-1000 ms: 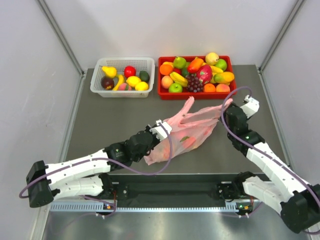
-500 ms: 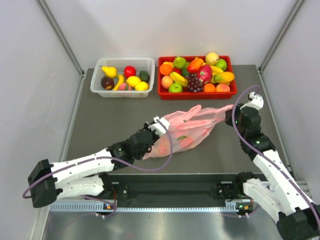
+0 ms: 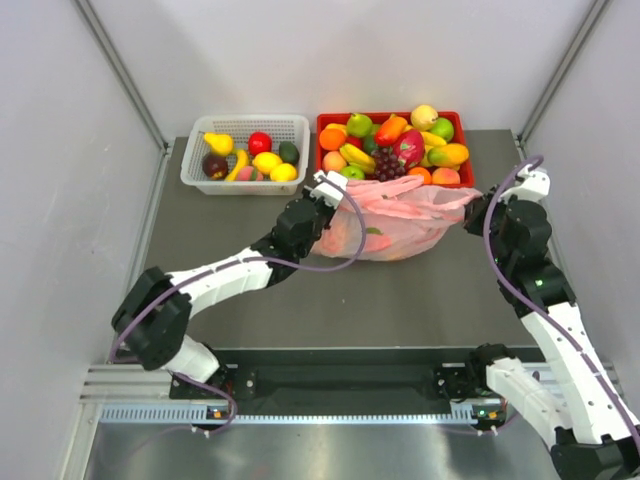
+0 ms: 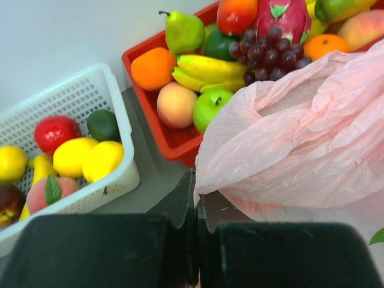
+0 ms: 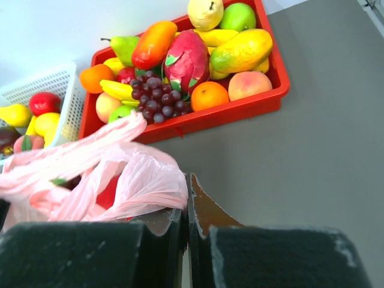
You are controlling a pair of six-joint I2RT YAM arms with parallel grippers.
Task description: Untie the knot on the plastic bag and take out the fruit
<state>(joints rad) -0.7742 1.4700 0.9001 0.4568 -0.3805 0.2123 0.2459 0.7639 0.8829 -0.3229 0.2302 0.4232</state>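
- Left gripper [image 3: 328,192]: clenched on the left end of the plastic bag [image 3: 400,222]; the wrist view shows pink film pinched between the closed fingertips.
- Right gripper [image 3: 470,213]: clenched on the bag's right end, a bunched fold caught between its fingers.
- Plastic bag: stretched sideways between the two grippers, sagging in the middle, just in front of the red tray [image 3: 321,191].
- Fruit [image 3: 344,236]: reddish-orange shapes visible through the film, inside the bag.
- White basket [image 3: 189,166]: left of the tray on the worktop [image 3: 300,300], holding other fruit.
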